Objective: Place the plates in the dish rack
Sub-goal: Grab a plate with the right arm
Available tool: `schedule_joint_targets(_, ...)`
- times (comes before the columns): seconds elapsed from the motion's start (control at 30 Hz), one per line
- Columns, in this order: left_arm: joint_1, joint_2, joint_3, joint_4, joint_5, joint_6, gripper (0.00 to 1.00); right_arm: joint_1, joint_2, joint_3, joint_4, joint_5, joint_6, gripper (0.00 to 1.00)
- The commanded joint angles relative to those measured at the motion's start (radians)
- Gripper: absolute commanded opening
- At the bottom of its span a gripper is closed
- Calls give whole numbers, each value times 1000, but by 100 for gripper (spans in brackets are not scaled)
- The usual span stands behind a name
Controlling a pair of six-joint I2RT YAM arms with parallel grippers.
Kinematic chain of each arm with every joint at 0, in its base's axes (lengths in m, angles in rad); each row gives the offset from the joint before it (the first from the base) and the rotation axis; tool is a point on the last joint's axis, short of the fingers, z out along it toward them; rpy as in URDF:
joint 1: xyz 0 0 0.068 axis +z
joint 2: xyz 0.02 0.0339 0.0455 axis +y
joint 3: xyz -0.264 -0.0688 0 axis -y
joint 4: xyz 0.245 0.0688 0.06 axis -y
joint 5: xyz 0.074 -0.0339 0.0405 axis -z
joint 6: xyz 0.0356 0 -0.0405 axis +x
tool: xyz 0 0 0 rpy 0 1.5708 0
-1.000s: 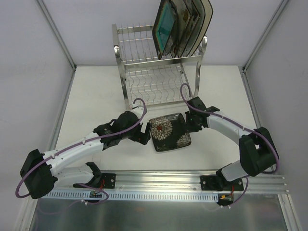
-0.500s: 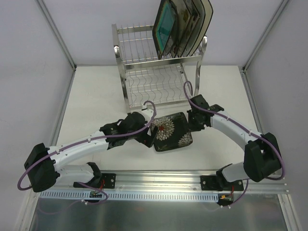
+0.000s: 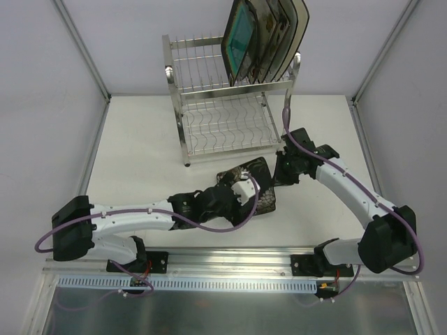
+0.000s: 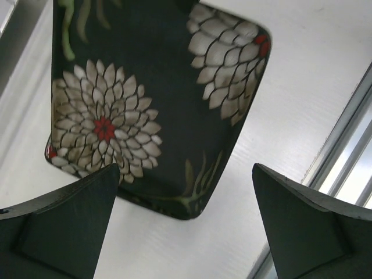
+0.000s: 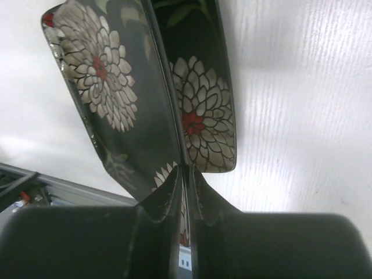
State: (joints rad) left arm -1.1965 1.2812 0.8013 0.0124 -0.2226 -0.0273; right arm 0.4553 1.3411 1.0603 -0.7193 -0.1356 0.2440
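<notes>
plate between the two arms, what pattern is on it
The plate is black with white red-centred flowers and green stems; best in the left wrist view.

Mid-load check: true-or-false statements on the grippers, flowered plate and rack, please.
The right gripper pinches the rim of the square dark plate with white flowers. True.
The left gripper is shut on that plate. False: its jaws stand wide open over it.
Several plates stand on edge in the shiny chrome wire dish rack's upper tier. True.
The flowered plate sits in the rack. False: it is at the white table, before the rack.
</notes>
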Motion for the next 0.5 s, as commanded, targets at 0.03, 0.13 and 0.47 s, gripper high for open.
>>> schedule_joint_targets(0.03,-81,72,-22,306,-133,162,99,-4,-48,75,-25,-65,69,1)
schedule_joint_targets(0.13,-124,133,-27,421,-178,213,99,-4,-51,78,-40,-73,84,1)
schedule_joint_targets(0.47,-230,355,58,593,-303,339,91,-6,-68,96,-75,-65,81,1)
